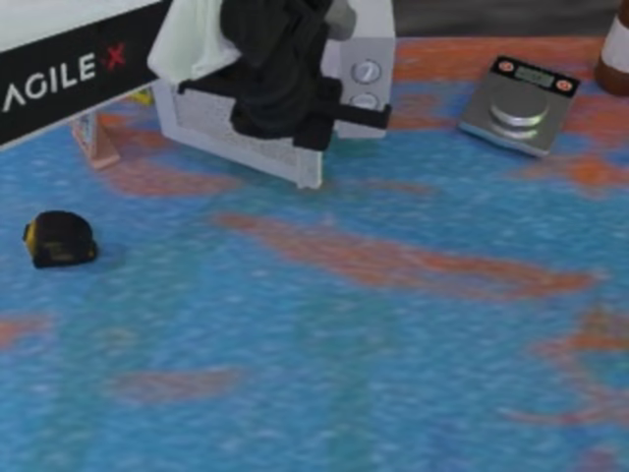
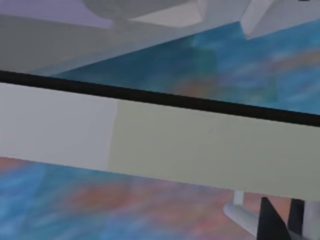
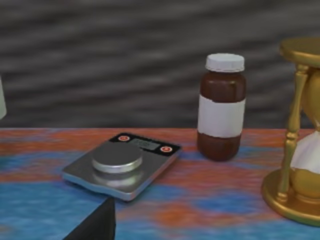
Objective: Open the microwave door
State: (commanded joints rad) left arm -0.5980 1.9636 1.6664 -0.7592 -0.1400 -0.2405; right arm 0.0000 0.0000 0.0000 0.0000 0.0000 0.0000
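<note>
Left hand (image 1: 313,126), grip unclear, over the part-open microwave door (image 1: 246,138).

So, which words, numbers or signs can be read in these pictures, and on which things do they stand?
"AGILE X", first letter cut off: on the left arm, over the table's far left.
Number on the upper microwave knob: 7.
Kitchen scale display and red buttons: unreadable.
Brown jar label: blank.

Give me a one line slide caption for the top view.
Left gripper at the partly open microwave door, with a kitchen scale and tape measure nearby.
</note>
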